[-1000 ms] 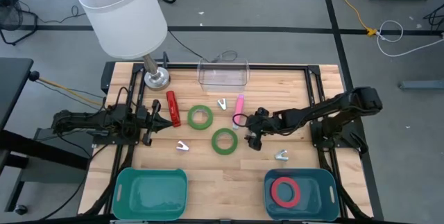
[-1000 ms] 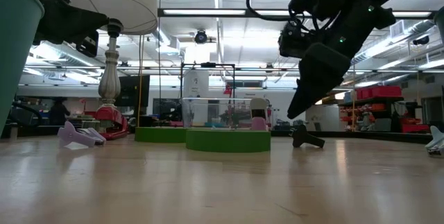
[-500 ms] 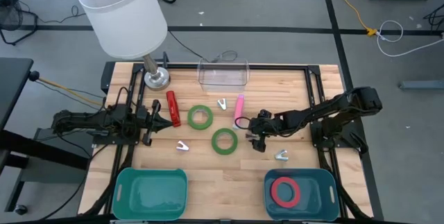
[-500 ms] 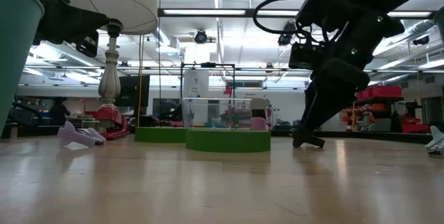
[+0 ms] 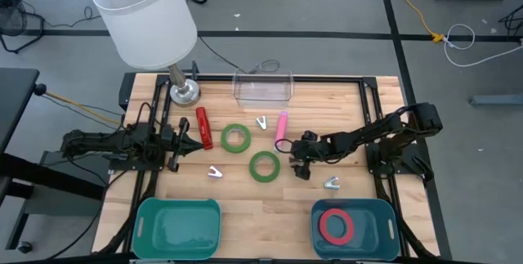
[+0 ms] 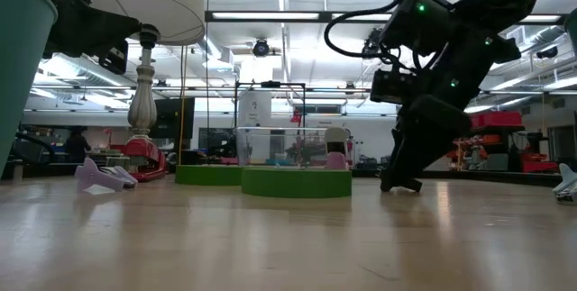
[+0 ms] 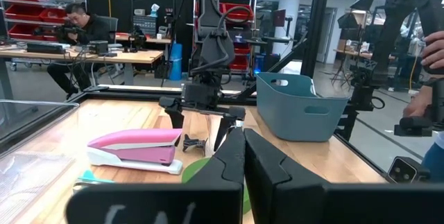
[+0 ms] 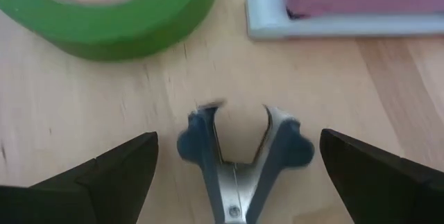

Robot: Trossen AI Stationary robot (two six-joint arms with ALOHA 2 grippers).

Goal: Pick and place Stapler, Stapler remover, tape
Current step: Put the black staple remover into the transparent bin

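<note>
My right gripper (image 5: 299, 168) is open and low over the table, between the nearer green tape ring (image 5: 265, 166) and a silver stapler remover (image 5: 331, 184). A dark blue stapler remover (image 8: 239, 158) lies flat on the wood between its two fingers (image 8: 104, 175), apart from both. The pink stapler (image 5: 281, 127) and the other green ring (image 5: 236, 138) lie farther back. A red stapler (image 5: 203, 127) lies in front of my left gripper (image 5: 192, 143), which is shut and waits at the table's left. The red-pink ring (image 5: 336, 225) lies in the right teal bin.
A lamp with a white shade (image 5: 143, 15) stands at the far left, and a clear plastic box (image 5: 263, 87) sits at the far edge. Two teal bins (image 5: 178, 207) (image 5: 353, 205) sit at the near edge. Two more silver removers (image 5: 261, 123) (image 5: 215, 172) lie on the wood.
My right gripper has come down from above the table until its fingertips are at the wood around the dark stapler remover, and the wrist has tipped to a steeper angle. The left arm and all objects have kept still.
</note>
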